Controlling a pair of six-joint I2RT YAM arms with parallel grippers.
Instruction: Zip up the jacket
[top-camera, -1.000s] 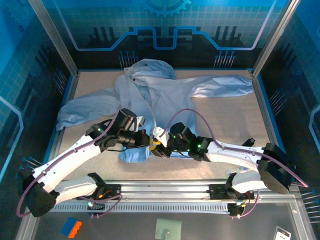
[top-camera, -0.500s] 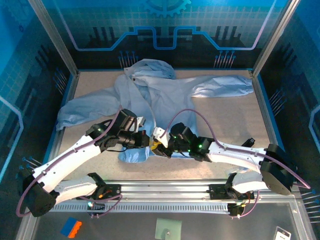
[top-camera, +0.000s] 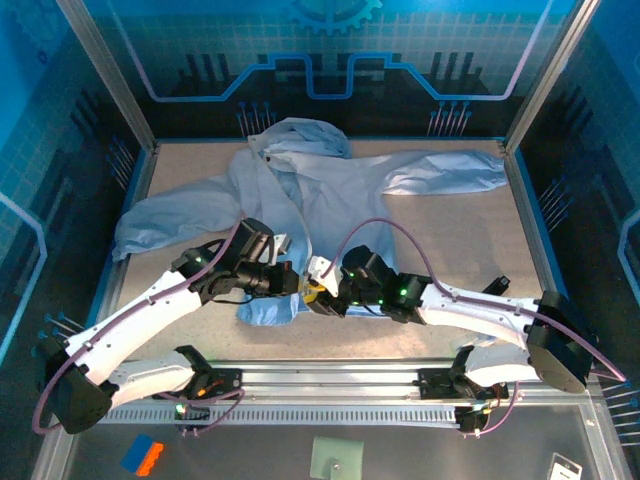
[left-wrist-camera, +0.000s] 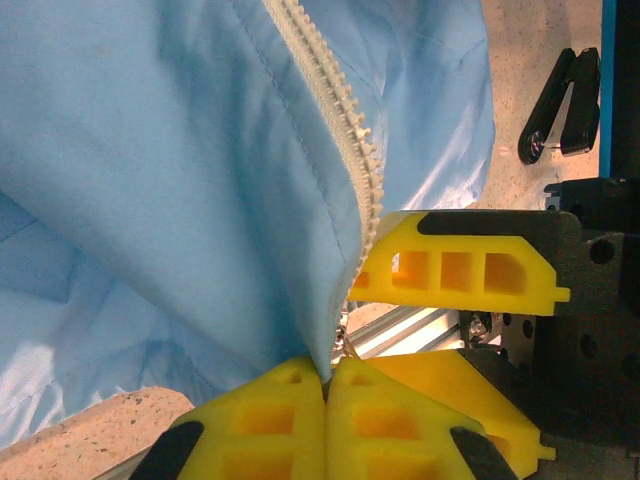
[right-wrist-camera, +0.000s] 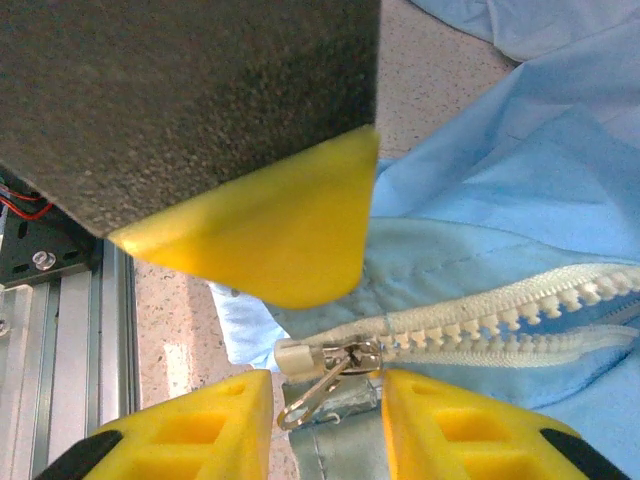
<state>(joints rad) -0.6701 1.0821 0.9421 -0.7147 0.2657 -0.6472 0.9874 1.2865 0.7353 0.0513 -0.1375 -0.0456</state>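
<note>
Left gripper (left-wrist-camera: 325, 385) clamps the jacket (left-wrist-camera: 150, 150) hem near the table's (top-camera: 500, 230) front edge. Right gripper (right-wrist-camera: 325, 392) is narrow, straddling the zipper pull (right-wrist-camera: 345, 358), not gripping. Your risk: the loose tab swings aside as the jaws close.

The large pale blue crinkly fabric jacket (top-camera: 330, 190) lies spread out, hood farthest; its white zipper (right-wrist-camera: 480, 325) has the slider (right-wrist-camera: 345, 355) at the hem.

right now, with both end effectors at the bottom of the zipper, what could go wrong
1. The pull tab hangs slanted in the gap of the right end effector, whose fingers stand apart; closing may catch only its tip and slip off.
2. The left end effector is shut on the thin jacket at the bottom of the zipper; a pull might tug the fabric free.
3. Both sit very close and could bump.
</note>
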